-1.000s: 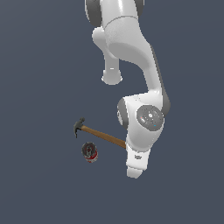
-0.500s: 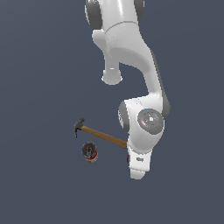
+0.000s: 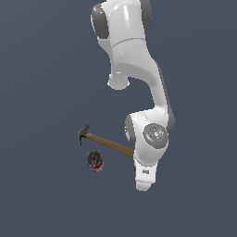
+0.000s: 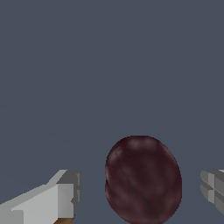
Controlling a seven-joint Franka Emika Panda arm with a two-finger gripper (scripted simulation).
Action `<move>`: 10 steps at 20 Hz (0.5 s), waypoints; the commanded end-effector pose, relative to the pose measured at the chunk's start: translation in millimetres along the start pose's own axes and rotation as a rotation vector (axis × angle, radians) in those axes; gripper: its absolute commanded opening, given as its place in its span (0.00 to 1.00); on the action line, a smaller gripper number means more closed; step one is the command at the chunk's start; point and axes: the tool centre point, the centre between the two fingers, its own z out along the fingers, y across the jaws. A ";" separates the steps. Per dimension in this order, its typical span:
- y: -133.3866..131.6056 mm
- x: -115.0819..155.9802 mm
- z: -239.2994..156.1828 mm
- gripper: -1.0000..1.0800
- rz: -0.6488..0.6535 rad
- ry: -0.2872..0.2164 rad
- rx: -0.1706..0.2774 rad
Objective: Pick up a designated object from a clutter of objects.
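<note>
Maroon ball (image 4: 143, 180) lies on the tabletop (image 4: 109, 65) between my spread fingers (image 4: 65, 192), touching neither; its long axis appears slightly tilted. Only the wrist view shows it well: in the exterior view my arm (image 3: 149, 139) hides nearly all of it. That view also shows the hammer (image 3: 105, 142), handle partly covered, and the can (image 3: 95, 161) just beside it.

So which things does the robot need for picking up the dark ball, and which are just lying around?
For the job:
- dark maroon ball
- the hand, its fingers on either side of the ball, not touching it

Just lying about:
- hammer
- small red can
</note>
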 end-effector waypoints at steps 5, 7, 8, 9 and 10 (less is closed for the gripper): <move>1.5 0.5 11.2 0.96 -0.001 0.000 -0.001; 1.5 0.5 11.2 0.00 -0.001 0.000 -0.001; 1.5 0.5 11.2 0.00 -0.001 0.000 -0.001; 1.5 0.5 11.2 0.00 -0.001 0.000 -0.001; 1.5 0.5 11.2 0.00 -0.001 0.000 -0.001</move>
